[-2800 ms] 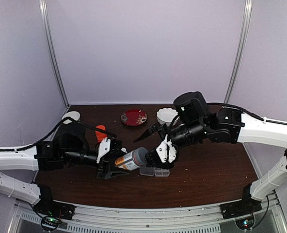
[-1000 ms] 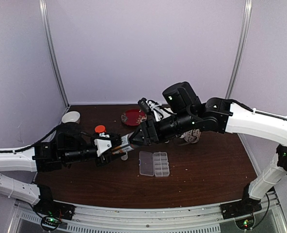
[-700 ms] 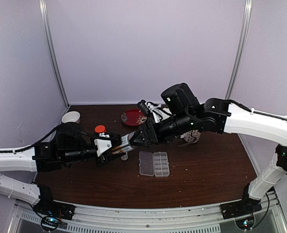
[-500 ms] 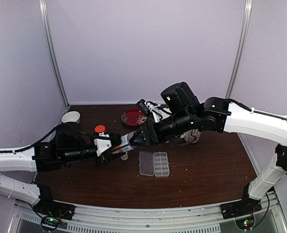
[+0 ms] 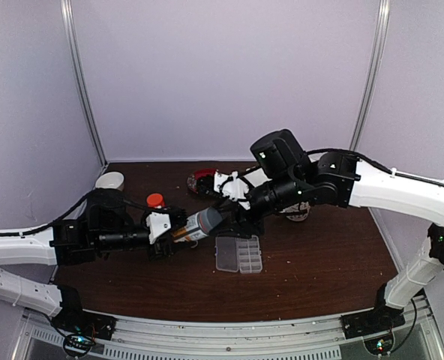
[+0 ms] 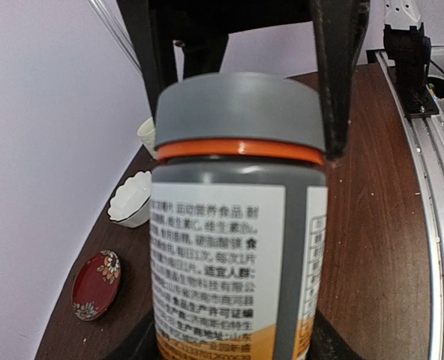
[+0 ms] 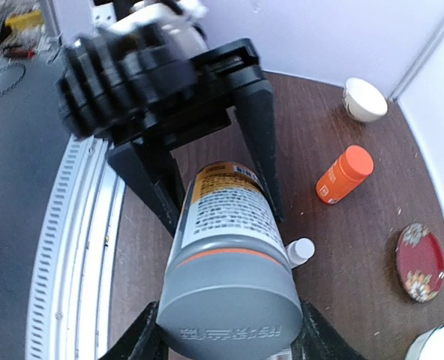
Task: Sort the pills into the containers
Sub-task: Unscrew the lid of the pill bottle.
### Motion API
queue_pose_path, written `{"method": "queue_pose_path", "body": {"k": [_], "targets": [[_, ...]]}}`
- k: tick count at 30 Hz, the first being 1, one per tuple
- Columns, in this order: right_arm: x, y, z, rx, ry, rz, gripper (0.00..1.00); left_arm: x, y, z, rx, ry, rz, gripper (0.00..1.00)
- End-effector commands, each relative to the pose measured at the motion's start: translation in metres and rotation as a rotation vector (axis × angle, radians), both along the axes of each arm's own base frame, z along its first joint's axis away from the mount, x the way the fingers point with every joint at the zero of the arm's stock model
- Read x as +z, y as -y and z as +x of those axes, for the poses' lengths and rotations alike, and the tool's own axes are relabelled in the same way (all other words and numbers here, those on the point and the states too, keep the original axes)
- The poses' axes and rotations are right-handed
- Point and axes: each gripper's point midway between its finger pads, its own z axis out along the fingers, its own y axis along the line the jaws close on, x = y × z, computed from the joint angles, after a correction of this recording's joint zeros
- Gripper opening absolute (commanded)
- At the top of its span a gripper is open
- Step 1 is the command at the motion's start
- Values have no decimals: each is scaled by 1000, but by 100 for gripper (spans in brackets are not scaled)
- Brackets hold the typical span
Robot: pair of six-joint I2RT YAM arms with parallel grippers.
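Note:
A grey-capped bottle (image 5: 195, 226) with a white and orange label hangs level over the table, held from both ends. My left gripper (image 5: 175, 234) is shut on its body. My right gripper (image 5: 222, 217) is shut on the grey cap (image 7: 229, 311), a black finger (image 7: 142, 339) pressed to each side. The containers are the cells of a clear pill box (image 5: 239, 253), which lies with its lid open just right of and below the bottle. No pills show in any view.
An orange bottle (image 7: 344, 174) and a small white bottle (image 7: 301, 250) stand near the held bottle. A red plate (image 5: 201, 180), a white bowl (image 5: 109, 181) and a patterned cup (image 5: 297, 213) stand towards the back. The table's metal front rail (image 7: 72, 247) runs along the near edge.
The right gripper has turned at the wrist and closed round the bottle's cap. The bottle has shifted a little away from the pill box. The left arm has kept its hold.

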Motion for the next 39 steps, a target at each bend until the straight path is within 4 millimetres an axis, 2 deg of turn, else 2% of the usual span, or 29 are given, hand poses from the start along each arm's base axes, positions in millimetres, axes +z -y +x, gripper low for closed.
{"method": "queue_pose_path", "body": {"k": [1,6,10,16,26,31,34,39], "targets": [[15,-4,-27,394,444,50,20,22,10,-8,-57,-21,-114,19],[-7,8,-45,691,731,16,13,17,17,-19,-104,-104,-151,19],[-6,9,-46,748,853,34,7,8,25,-31,-176,-185,-147,19],[-2,14,-46,741,918,48,7,-3,30,-34,-200,-233,-129,18],[-5,29,-43,740,1074,1,8,-10,40,-62,-385,-363,-79,19],[4,31,-37,660,1220,52,8,-16,44,-73,-456,-416,-40,19],[12,32,-33,597,1299,85,8,-15,45,-75,-475,-426,-30,18],[11,38,-33,601,1300,54,8,-23,38,-72,-468,-462,39,19]]}}
